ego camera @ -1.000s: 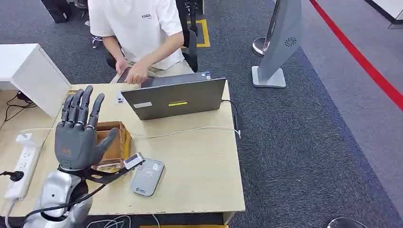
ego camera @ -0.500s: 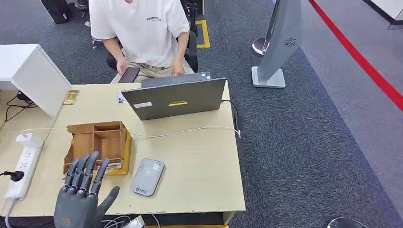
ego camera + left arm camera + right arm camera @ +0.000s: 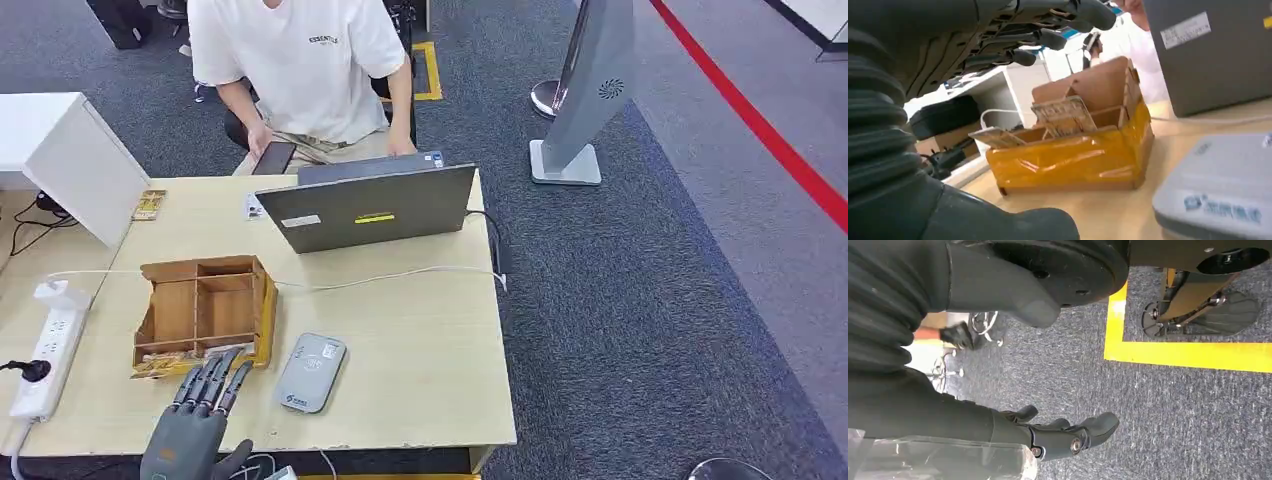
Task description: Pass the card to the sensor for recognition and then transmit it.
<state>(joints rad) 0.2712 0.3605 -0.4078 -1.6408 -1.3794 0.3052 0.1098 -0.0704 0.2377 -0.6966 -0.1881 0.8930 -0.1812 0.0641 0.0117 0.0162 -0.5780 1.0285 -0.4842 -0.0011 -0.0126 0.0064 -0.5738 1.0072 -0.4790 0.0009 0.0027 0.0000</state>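
Leaning in the front compartment of the wooden box [image 3: 1083,135], a card [image 3: 1064,116] stood tilted up against a divider, its printed face toward the left wrist camera, with a second card [image 3: 996,136] lying flatter at the box's near corner. In the head view these cards showed as a pale strip [image 3: 165,362] along the near edge of the box [image 3: 205,310], whose front wall was wrapped in yellow tape. The left hand [image 3: 195,430] hovered just short of that edge, its dark fingers [image 3: 215,380] straight, held close together and pointing at the box, fingertips near the cards but not plainly touching them; it held nothing. From the wrist the same fingers [image 3: 1048,37] reached out above the box, apart from it.

Just beside the box, toward the robot's right, lay the grey card sensor [image 3: 311,372] flat on the table [image 3: 420,340]. Behind it stood an open laptop [image 3: 365,205], its back to the robot, with a white cable [image 3: 390,275] trailing across the tabletop. A person in a white shirt [image 3: 300,60] sat behind the laptop holding a phone [image 3: 272,157]. A white power strip [image 3: 45,350] lay at the table's left side.

The right hand [image 3: 1063,437] hung over grey carpet near a yellow floor line [image 3: 1193,352], its fingers loosely curled around nothing.
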